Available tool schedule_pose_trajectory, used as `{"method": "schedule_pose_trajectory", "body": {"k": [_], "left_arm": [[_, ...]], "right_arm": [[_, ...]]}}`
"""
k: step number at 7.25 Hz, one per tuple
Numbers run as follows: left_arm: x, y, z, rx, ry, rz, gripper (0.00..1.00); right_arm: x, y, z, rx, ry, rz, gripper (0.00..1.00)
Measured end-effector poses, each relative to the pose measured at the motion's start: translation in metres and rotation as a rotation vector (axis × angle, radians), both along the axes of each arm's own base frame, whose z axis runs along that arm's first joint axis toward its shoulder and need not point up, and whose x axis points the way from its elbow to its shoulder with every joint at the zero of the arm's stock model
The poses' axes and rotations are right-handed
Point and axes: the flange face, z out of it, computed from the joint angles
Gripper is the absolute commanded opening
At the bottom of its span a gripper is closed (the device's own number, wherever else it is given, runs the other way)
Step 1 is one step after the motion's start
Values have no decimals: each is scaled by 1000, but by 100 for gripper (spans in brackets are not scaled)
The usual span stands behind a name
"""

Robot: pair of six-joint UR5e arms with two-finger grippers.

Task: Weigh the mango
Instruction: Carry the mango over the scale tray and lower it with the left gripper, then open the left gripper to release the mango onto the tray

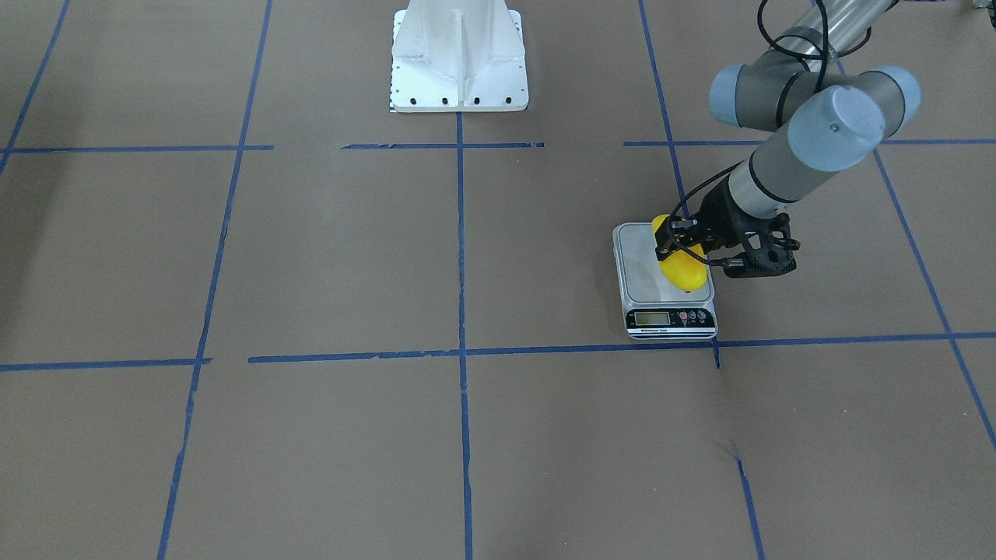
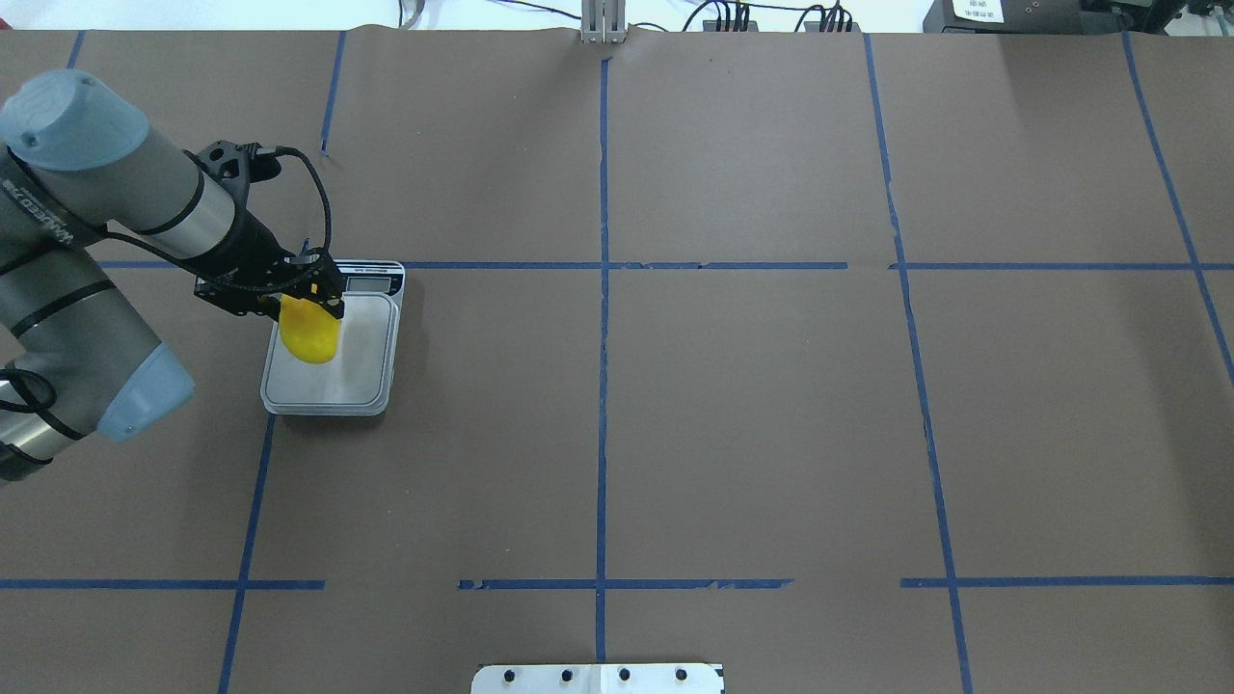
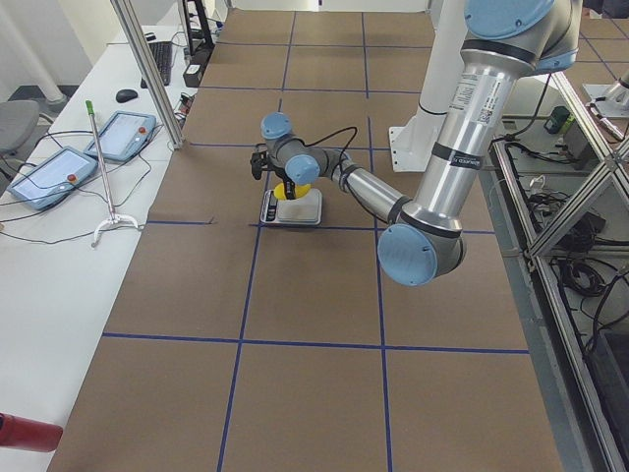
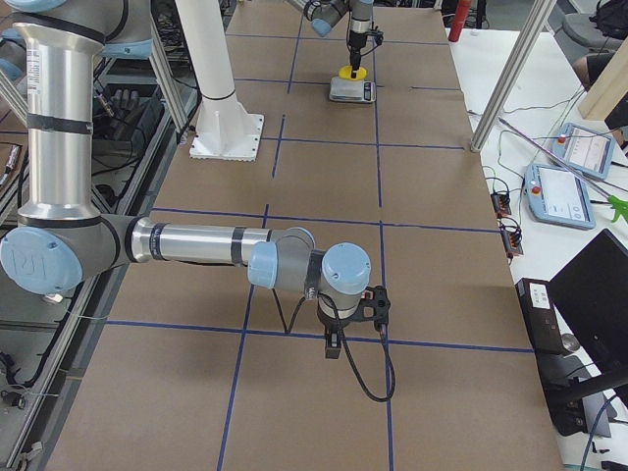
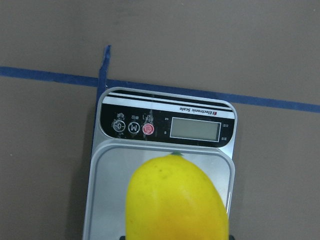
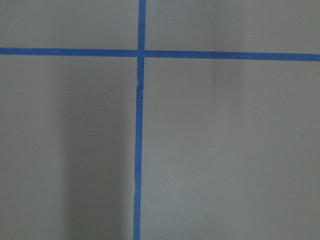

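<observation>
The yellow mango is in my left gripper, which is shut on its upper end, over the left part of the scale's steel platform. I cannot tell whether the mango touches the platform. In the front view the mango hangs below the left gripper over the scale. In the left wrist view the mango fills the lower middle, with the scale's display beyond it showing no readable digits. My right gripper shows only in the exterior right view, low over bare table; I cannot tell if it is open.
The table is brown paper with blue tape lines. The robot's white base stands at the table's near middle edge. The right wrist view shows only paper and a tape cross. Tablets and cables lie on the side bench.
</observation>
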Motion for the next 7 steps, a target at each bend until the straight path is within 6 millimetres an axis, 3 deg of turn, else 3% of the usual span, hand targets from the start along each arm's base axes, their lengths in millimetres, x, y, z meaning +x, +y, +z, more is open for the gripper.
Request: {"method": "schedule_pose_trajectory", "body": {"k": [1,2,3,7], "left_arm": [[6,0,3,1,1,4,21],[10,0,5,0,0,7,56],[13,-1,6,-1,-1,9,98],[16,0,6,4,-1,17,100]], "right_arm": [[0,0,0,0,0,0,100],[0,0,0,0,0,0,100],[0,0,0,0,0,0,100],[0,0,0,0,0,0,100]]}}
